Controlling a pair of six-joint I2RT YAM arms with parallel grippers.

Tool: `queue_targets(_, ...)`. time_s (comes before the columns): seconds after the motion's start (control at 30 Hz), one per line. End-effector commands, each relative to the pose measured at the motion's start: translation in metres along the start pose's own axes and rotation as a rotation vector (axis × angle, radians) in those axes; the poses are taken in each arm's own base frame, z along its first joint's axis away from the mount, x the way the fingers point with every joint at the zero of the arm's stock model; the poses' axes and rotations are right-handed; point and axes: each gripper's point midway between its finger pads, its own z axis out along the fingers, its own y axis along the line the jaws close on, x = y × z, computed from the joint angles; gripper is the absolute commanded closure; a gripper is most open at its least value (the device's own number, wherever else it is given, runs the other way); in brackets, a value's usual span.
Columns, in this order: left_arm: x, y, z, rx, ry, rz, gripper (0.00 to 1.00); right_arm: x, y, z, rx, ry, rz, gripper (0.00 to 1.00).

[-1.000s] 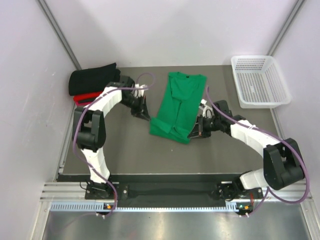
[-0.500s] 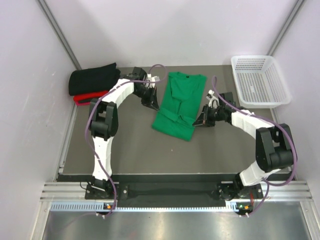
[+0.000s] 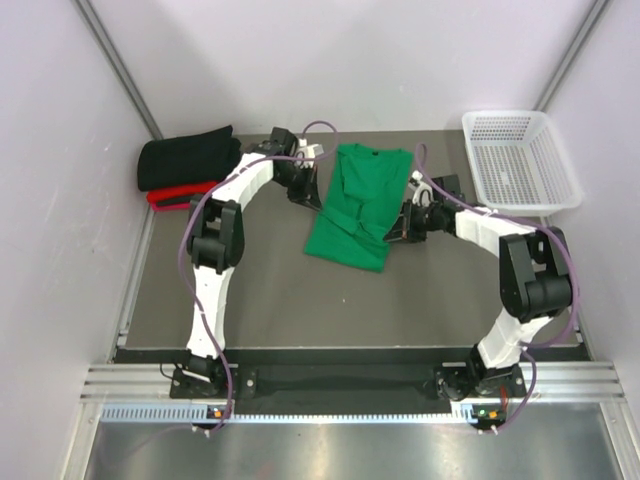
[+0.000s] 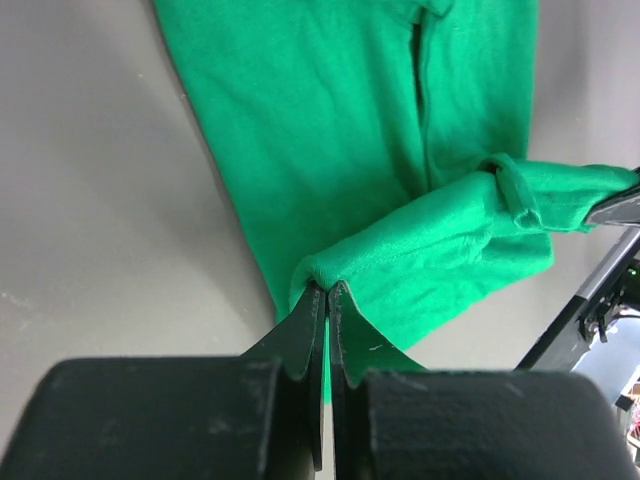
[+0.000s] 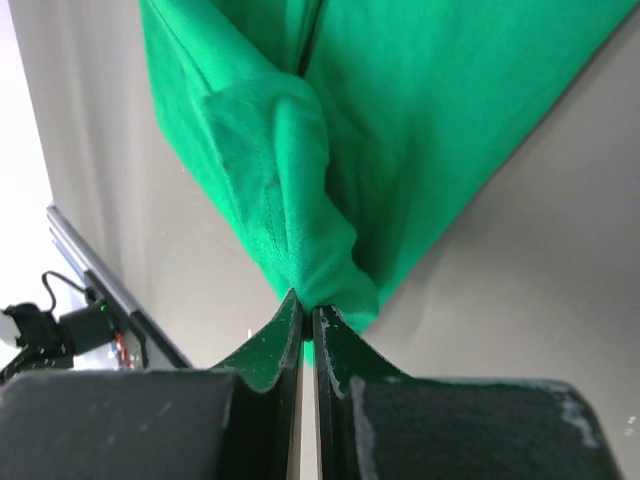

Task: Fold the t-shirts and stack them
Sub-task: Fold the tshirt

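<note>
A bright green t-shirt [image 3: 358, 205] lies lengthwise in the middle of the grey table, its sides folded in and its lower hem doubled up over the body. My left gripper [image 3: 316, 203] is shut on the shirt's left edge [image 4: 320, 272], pinching a fold of green cloth. At the shirt's right edge my right gripper [image 3: 395, 232] is shut on another bunched fold [image 5: 310, 290]. A folded black t-shirt [image 3: 188, 158] rests on a red t-shirt [image 3: 170, 193] at the far left of the table.
A white plastic mesh basket [image 3: 520, 162] stands at the back right corner. The table's left edge runs beside the stacked shirts, and white walls close in on both sides. Bare grey table [image 3: 300, 300] lies in front of the green shirt.
Both grippers have carried the green shirt's lower edge away from me, towards the collar, doubling the hem over the body. The shirt now looks shorter.
</note>
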Motion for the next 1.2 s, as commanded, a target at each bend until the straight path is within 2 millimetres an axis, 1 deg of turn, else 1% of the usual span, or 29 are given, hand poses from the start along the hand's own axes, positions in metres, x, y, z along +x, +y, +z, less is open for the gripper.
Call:
queue_targets(0.0,-0.02,0.002,-0.003,-0.003,-0.058,0.05,1.0,-0.033,0.0,-0.002,-0.002,-0.074,-0.069,1.0)
queue_targets(0.23,-0.029,0.01,0.005,-0.017,-0.072,0.065,1.0,-0.045,-0.014,0.007,0.033,-0.081,-0.094,1.0)
queue_targets(0.4,-0.042,0.012,0.008,-0.019,-0.097,0.085,1.0,-0.051,-0.021,0.011,0.055,-0.081,-0.116,1.0)
queue_targets(0.57,-0.043,0.015,0.015,-0.031,-0.1,0.089,1.0,-0.057,-0.028,0.018,0.074,-0.083,-0.125,1.0)
queue_targets(0.6,-0.043,0.016,0.016,-0.033,-0.101,0.094,0.99,-0.058,-0.029,0.02,0.077,-0.082,-0.128,0.98)
queue_targets(0.63,-0.044,0.017,0.017,-0.039,-0.103,0.099,0.93,-0.061,-0.034,0.02,0.105,-0.089,-0.138,0.93)
queue_targets(0.67,-0.044,0.017,0.018,-0.059,-0.102,0.105,0.83,-0.062,-0.039,0.018,0.132,-0.086,-0.13,0.84)
queue_targets(0.7,-0.045,0.019,0.017,-0.072,-0.105,0.113,0.7,-0.069,-0.038,0.013,0.151,-0.104,-0.139,0.68)
queue_targets(0.77,-0.05,0.012,0.003,-0.094,-0.12,0.137,0.64,-0.077,-0.039,0.0,0.173,-0.129,-0.135,0.62)
queue_targets(0.8,-0.052,0.008,-0.005,-0.106,-0.129,0.142,0.6,-0.083,-0.029,-0.011,0.159,-0.159,-0.145,0.57)
queue_targets(0.83,-0.053,-0.003,-0.023,-0.117,-0.142,0.147,0.58,-0.083,-0.026,-0.02,0.148,-0.163,-0.128,0.56)
queue_targets(0.87,-0.051,-0.004,-0.031,-0.129,-0.144,0.171,0.56,-0.082,-0.022,-0.026,0.14,-0.167,-0.119,0.55)
queue_targets(0.9,-0.046,-0.007,-0.038,-0.133,-0.143,0.153,0.52,-0.075,-0.015,-0.035,0.126,-0.171,-0.1,0.54)
queue_targets(0.93,-0.044,-0.017,-0.054,-0.122,-0.158,0.157,0.46,-0.064,-0.01,-0.037,0.101,-0.15,-0.078,0.54)
queue_targets(0.97,-0.023,-0.012,-0.051,-0.101,-0.109,0.063,0.45,-0.051,-0.01,-0.038,0.091,-0.121,-0.041,0.54)
queue_targets(1.0,-0.011,-0.02,-0.052,-0.041,-0.082,0.031,0.44,-0.025,-0.012,-0.036,0.08,-0.077,0.043,0.53)
queue_targets(1.03,0.008,-0.016,-0.049,-0.033,-0.036,-0.024,0.43,-0.008,-0.007,-0.034,0.034,-0.04,0.088,0.53)
queue_targets(1.07,0.017,-0.012,-0.049,-0.023,-0.019,-0.098,0.41,0.006,-0.006,-0.029,0.018,-0.015,0.116,0.53)
queue_targets(1.1,0.026,-0.013,-0.048,0.008,-0.004,-0.141,0.4,0.03,-0.01,-0.025,0.019,0.026,0.171,0.53)
queue_targets(1.13,0.047,-0.008,-0.046,0.042,0.032,-0.215,0.36,0.039,-0.007,-0.021,-0.005,0.041,0.175,0.52)
queue_targets(1.17,0.052,-0.008,-0.045,0.064,0.035,-0.267,0.33,0.059,-0.009,-0.017,-0.004,0.081,0.206,0.51)
